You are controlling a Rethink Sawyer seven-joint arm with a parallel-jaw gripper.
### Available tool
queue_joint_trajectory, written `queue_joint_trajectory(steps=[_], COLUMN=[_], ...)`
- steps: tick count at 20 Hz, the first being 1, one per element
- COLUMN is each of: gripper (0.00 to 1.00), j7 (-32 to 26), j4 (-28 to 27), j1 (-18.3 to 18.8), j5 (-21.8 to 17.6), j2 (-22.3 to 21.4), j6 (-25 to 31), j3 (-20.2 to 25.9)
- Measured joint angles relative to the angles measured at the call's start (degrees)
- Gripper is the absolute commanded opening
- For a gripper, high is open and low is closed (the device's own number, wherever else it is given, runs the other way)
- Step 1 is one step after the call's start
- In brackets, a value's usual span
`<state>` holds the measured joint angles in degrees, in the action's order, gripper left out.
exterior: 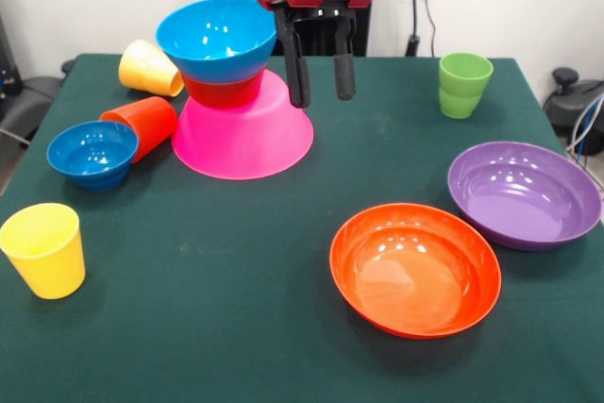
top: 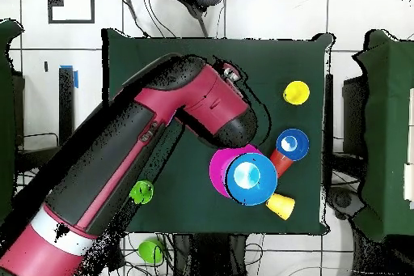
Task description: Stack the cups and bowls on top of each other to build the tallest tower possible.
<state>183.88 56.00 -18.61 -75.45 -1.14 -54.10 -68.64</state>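
Note:
The tower stands at the back left: the large pink bowl [exterior: 243, 139] upside down, the small orange bowl [exterior: 223, 93] on it, and the medium blue bowl [exterior: 217, 37] upright on top. In the overhead view the blue bowl [top: 251, 179] covers most of the pink one [top: 218, 167]. My gripper [exterior: 322, 96] hangs open and empty just right of the tower. One yellow cup [exterior: 149, 68] and the orange-red cup [exterior: 143, 125] lie on their sides left of the tower. The small blue bowl [exterior: 92, 151] sits beside them. A second yellow cup [exterior: 44, 250] stands at the front left.
The green cup [exterior: 463, 84] stands upright at the back right. The wide purple bowl [exterior: 524, 193] and the wide orange bowl [exterior: 415, 268] lie open side up at the right and front right. In the overhead view my arm [top: 162, 143] hides both of them.

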Motion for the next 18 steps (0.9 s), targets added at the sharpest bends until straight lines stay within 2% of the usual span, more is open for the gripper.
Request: queue_joint_trajectory(steps=[8,14,18], gripper=[1.00,1.00,1.00], j7=[-6.1,-16.5,-19.9], j4=[2.7,4.9,5.3], j1=[-1.2,-2.4,-3.0], j5=[0.9,2.7,2.8], j2=[-0.2,-0.2,-0.2], j6=[1.3,2.8,2.8], j3=[0.8,2.0,2.0])
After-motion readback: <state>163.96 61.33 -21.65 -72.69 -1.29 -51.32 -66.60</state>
